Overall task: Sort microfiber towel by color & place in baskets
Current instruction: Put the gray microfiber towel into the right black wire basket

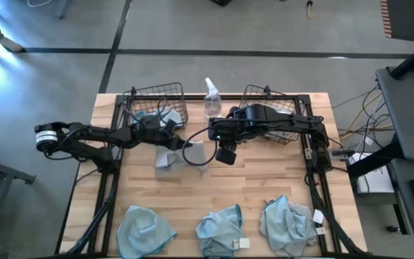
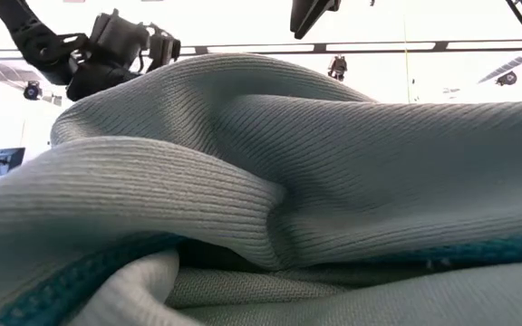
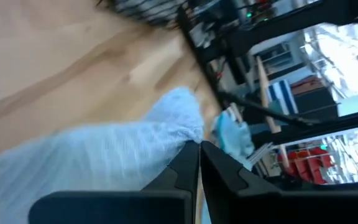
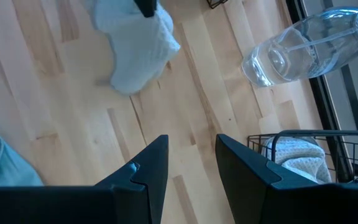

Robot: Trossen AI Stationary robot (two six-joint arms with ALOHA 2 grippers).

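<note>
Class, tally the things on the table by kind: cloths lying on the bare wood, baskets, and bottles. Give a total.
Cloths on the wood: 3
Baskets: 2
Bottles: 1
Total: 6

Foreground: ribbed pale cloth (image 2: 333,172) with teal edging fills nearly the whole view.
Upper left: dark arm (image 2: 107,50) above the cloth.
Background: bright ceiling.

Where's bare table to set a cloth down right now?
Free: the wood band between the pale cloth held by the left gripper and the front row of cloths; also wood under the open right gripper. Crowded: the back edge, with both baskets and the bottle.
</note>
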